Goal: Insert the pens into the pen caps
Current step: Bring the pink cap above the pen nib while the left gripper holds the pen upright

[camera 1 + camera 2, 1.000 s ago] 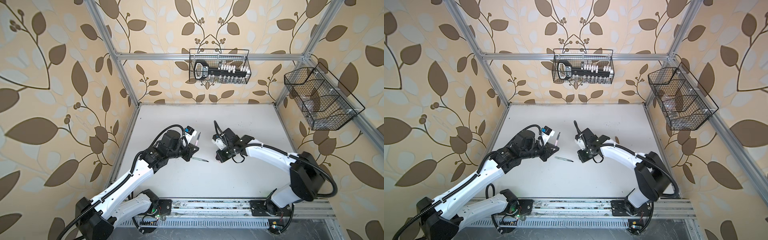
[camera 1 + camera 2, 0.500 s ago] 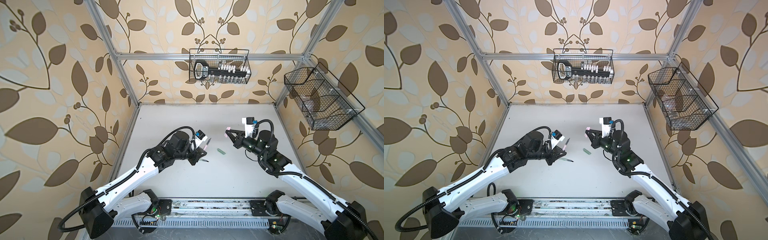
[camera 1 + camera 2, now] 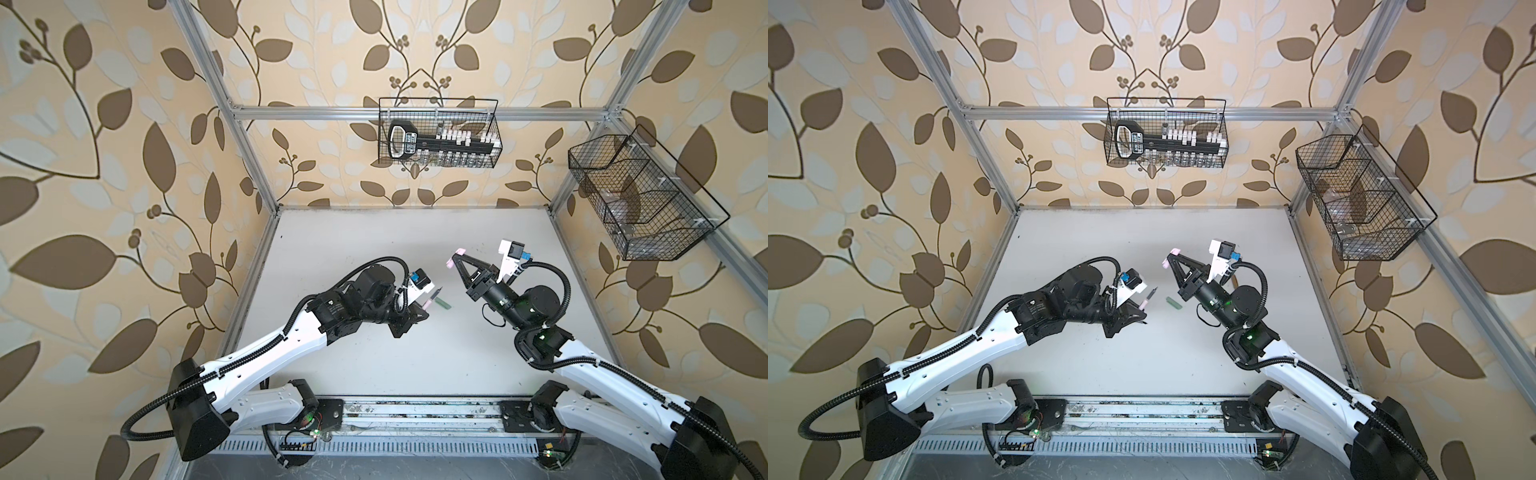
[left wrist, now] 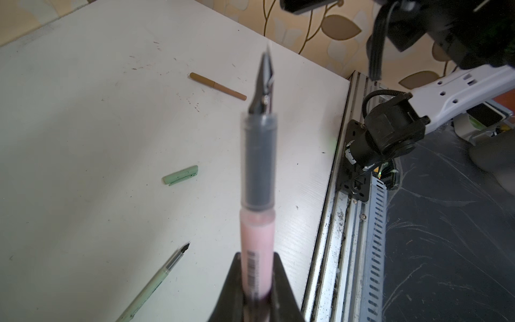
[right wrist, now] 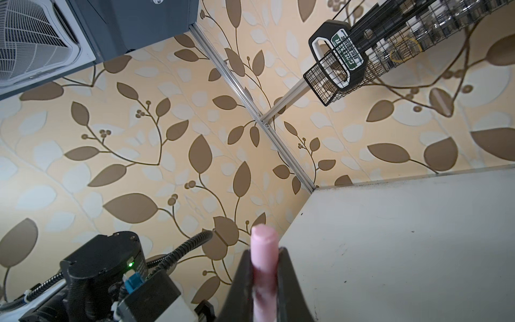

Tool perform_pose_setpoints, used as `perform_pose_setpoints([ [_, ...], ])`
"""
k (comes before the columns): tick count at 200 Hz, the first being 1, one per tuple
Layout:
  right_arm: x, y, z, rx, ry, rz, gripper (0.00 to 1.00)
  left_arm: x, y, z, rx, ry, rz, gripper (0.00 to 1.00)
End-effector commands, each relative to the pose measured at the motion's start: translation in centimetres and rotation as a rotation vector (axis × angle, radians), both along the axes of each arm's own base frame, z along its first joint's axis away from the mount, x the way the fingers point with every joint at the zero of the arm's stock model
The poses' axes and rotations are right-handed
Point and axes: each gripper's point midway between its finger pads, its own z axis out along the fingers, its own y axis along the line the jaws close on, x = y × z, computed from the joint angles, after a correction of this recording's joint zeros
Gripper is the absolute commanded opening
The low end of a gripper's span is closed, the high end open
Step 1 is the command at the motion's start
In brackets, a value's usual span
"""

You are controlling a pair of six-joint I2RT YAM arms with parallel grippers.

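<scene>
Left gripper (image 4: 256,267): clamped on the rear of the pink pen's barrel, raised off the table (image 3: 374,249).
Pink pen (image 4: 255,231): sticks out past the fingers with the grey section and dark nib free, aimed roughly toward the other arm.
Pink pen handling: likely light, stiff and smooth, so it could twist or slide in a pinch. The barrel is the place to hold it; the nib looks delicate and should take no side load.
Green pen (image 4: 156,281): lies uncapped on the table near the left gripper.
Green cap (image 3: 1174,302): lies flat between the two arms, apart from its pen.
Pink cap (image 5: 264,245): pinched crosswise at the right fingertips, held in the air well apart from the nib.
Pink cap handling: short, hollow, probably slippery. It is best gripped by its sides with the mouth left clear; which end is the mouth I cannot tell.
Right gripper (image 5: 263,256): closed on the pink cap.
Tan pen (image 4: 217,86): lies near the right arm and seems capped already.
</scene>
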Motion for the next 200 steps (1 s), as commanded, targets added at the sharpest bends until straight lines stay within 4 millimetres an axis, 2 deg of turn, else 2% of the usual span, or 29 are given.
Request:
perform_pose_setpoints([
  [1,-0.5,-0.2,1.0,0.085,-0.009,0.02,0.0,-1.7,-0.6,3.4,-0.114,-0.051,-0.095,0.0],
  [38,-1.4,1.0,1.4,0.099,-0.026,0.107,0.0,-2.4,-0.5,4.0,-0.15,-0.052,-0.123,0.0],
  [97,-3.0,2.1,1.2,0.056,-0.032,0.162,0.0,-1.9,-0.9,3.3,-0.121,-0.032,-0.111,0.0],
  [200,-3.9,1.7,0.6,0.021,-0.027,0.162,0.0,-1.4,-0.7,3.2,-0.11,-0.044,-0.085,0.0],
])
